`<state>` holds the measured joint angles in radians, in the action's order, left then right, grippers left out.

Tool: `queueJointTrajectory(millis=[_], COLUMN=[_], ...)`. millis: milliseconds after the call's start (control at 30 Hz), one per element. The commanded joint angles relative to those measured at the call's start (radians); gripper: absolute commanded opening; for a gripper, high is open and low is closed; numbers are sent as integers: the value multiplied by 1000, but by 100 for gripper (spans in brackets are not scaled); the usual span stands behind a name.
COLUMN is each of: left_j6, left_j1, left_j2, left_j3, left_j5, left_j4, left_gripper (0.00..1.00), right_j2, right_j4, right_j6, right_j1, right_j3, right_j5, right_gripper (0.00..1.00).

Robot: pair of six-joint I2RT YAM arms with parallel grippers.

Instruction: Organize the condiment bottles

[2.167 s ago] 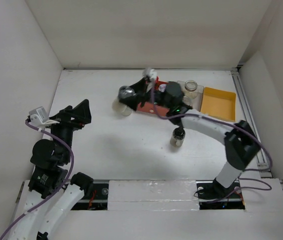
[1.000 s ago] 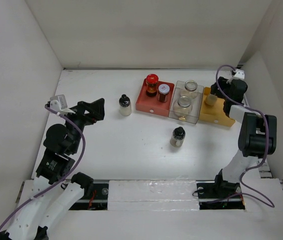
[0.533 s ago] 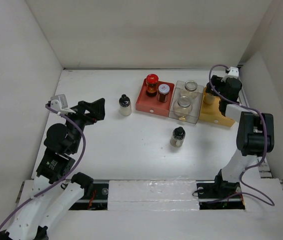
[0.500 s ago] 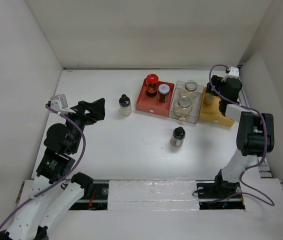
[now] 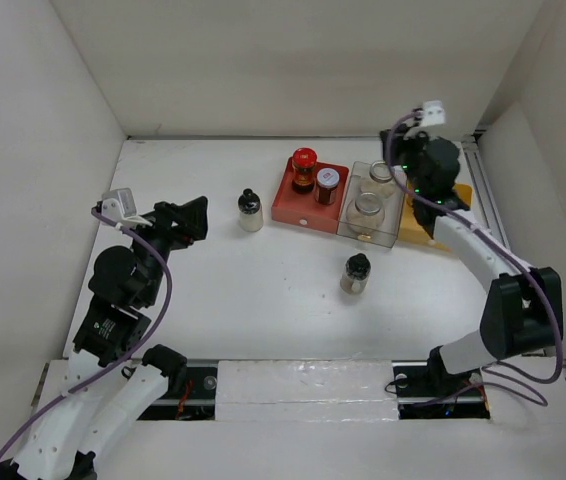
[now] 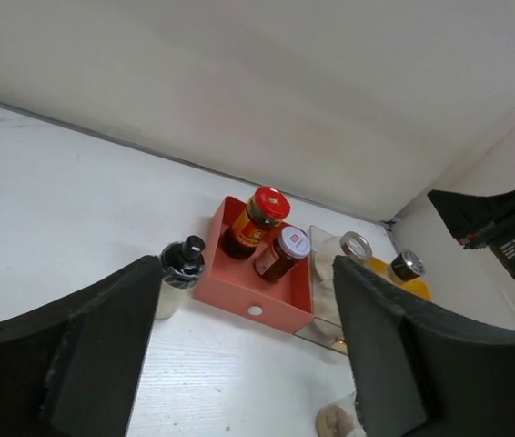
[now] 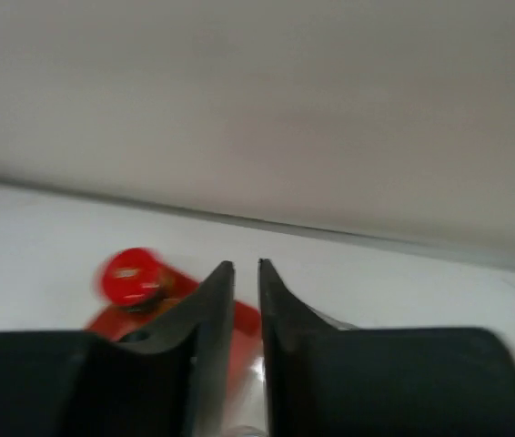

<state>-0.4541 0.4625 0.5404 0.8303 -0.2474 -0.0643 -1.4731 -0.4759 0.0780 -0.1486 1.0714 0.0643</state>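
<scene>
A red tray [image 5: 298,212] holds a red-lidded dark jar [image 5: 304,165] and a silver-lidded dark jar [image 5: 327,183]. Two clear round jars [image 5: 366,210] stand in the clear tray [image 5: 388,238]. One black-capped shaker [image 5: 250,208] stands left of the red tray, another [image 5: 355,272] in front of the trays. A small dark-capped jar [image 6: 406,266] sits in the yellow tray [image 6: 421,289]. My right gripper [image 5: 408,175] hovers over the clear and yellow trays, shut and holding nothing [image 7: 247,266]. My left gripper [image 5: 195,212] is at the left, open and holding nothing [image 6: 248,262].
White walls close the table in at the back and on both sides. My right arm [image 5: 473,250] reaches over the yellow tray [image 5: 431,232] and hides most of it from above. A rail runs along the right edge [image 5: 493,230].
My right gripper has risen from the yellow tray, swung left toward the clear tray and shut. The small jar stays in the yellow tray. My left arm has barely moved.
</scene>
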Motion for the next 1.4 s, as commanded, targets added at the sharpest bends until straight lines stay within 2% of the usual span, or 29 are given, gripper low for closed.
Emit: queueJointTrajectory(millis=[0, 33, 67, 100, 133, 167, 200, 267, 333, 467, 500, 933, 1133, 1167, 1300, 1367], left_j6=[12, 12, 12, 12, 12, 12, 12, 21, 22, 22, 22, 22, 22, 22, 22, 22], left_j1=[-5, -5, -5, -5, -5, -5, -5, -5, -5, -5, -5, -5, -5, -5, -5, -5], left_j2=[-14, -29, -30, -30, -30, -30, -30, -30, -30, -39, -39, -30, -39, -39, -39, -39], left_j3=[4, 4, 4, 4, 4, 4, 4, 4, 4, 4, 4, 4, 4, 4, 4, 4], left_j5=[-21, -30, -30, -30, -39, -39, -29, -29, -15, -6, -6, 5, 5, 5, 5, 5], left_j4=[46, 46, 57, 57, 46, 46, 46, 46, 46, 46, 46, 46, 46, 46, 46, 46], left_gripper=[68, 51, 43, 38, 37, 37, 40, 54, 74, 82, 82, 84, 84, 84, 84, 84], right_j2=[-39, -59, -103, -128, -153, -212, -246, -312, -404, -547, -573, -763, -773, -773, -750, -679], right_j4=[36, 36, 49, 62, 62, 62, 112, 166, 209, 289, 308, 355, 355, 355, 333, 228], right_j6=[-34, -44, -44, -55, -55, -67, -79, -80, -89, -89, -89, -86, -75, -75, -66, -57], right_j1=[-222, -265, -305, -340, -406, -434, -456, -496, -516, -525, -534, -562, -582, -582, -582, -582], right_j3=[58, 90, 110, 128, 145, 185, 217, 313, 366, 502, 551, 703, 688, 688, 673, 604], right_j5=[95, 106, 117, 129, 138, 138, 138, 163, 163, 204, 204, 236, 227, 215, 216, 227], right_gripper=[17, 13, 13, 17, 35, 48, 59, 79, 87, 93, 93, 94, 92, 89, 52, 51])
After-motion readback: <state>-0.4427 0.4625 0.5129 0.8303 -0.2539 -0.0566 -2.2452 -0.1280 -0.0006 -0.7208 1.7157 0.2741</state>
